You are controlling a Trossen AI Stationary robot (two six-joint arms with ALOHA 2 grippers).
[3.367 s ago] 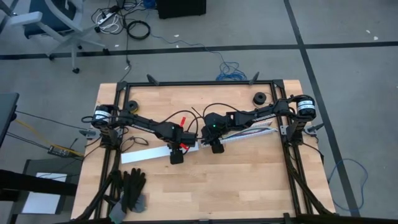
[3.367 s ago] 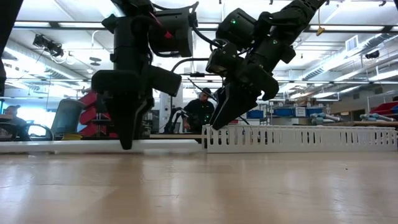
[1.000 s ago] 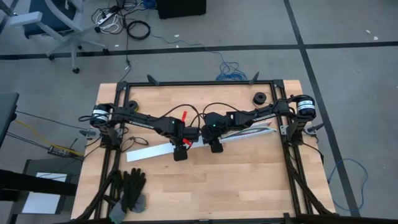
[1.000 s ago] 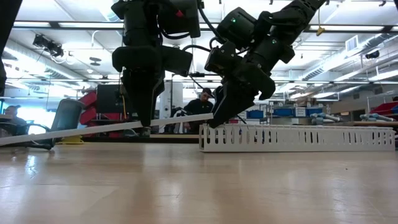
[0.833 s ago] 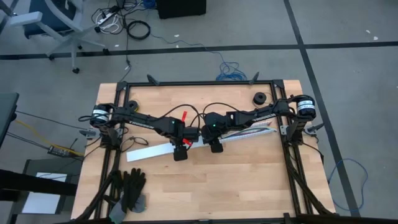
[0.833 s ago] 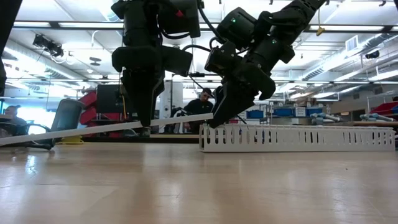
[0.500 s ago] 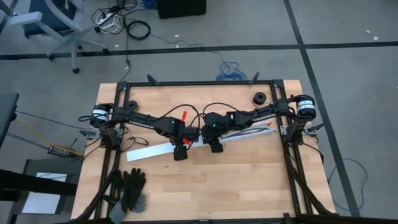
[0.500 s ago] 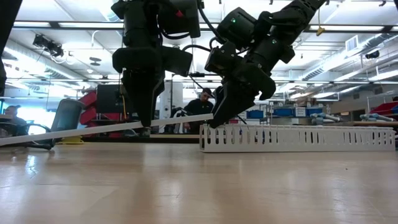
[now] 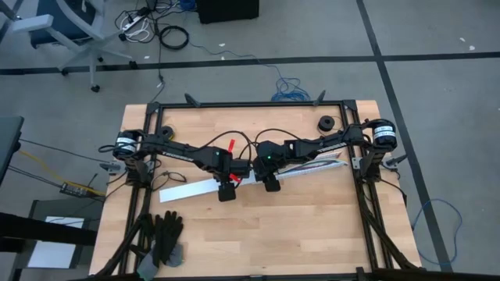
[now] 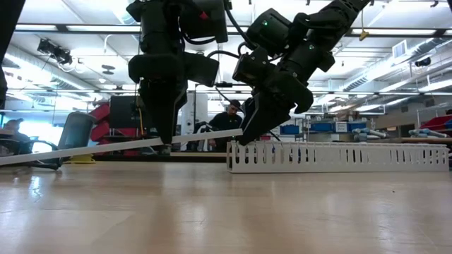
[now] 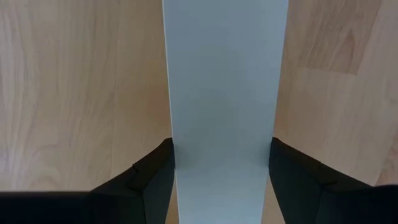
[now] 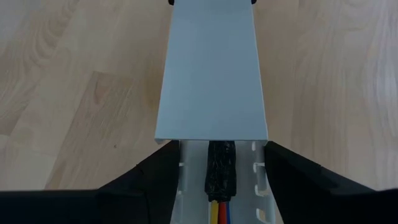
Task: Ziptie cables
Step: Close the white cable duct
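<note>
Pale wooden bench (image 9: 312, 226) carried a long white slotted plastic channel (image 10: 339, 156). A flat white plastic cover strip (image 11: 224, 93) sloped (one end raised on the channel), pinched by left end effector (image 11: 221, 177). Right end effector (image 12: 214, 171) straddled the channel, spread. Red, yellow, blue cables (image 12: 219, 211) lay inside.
</note>
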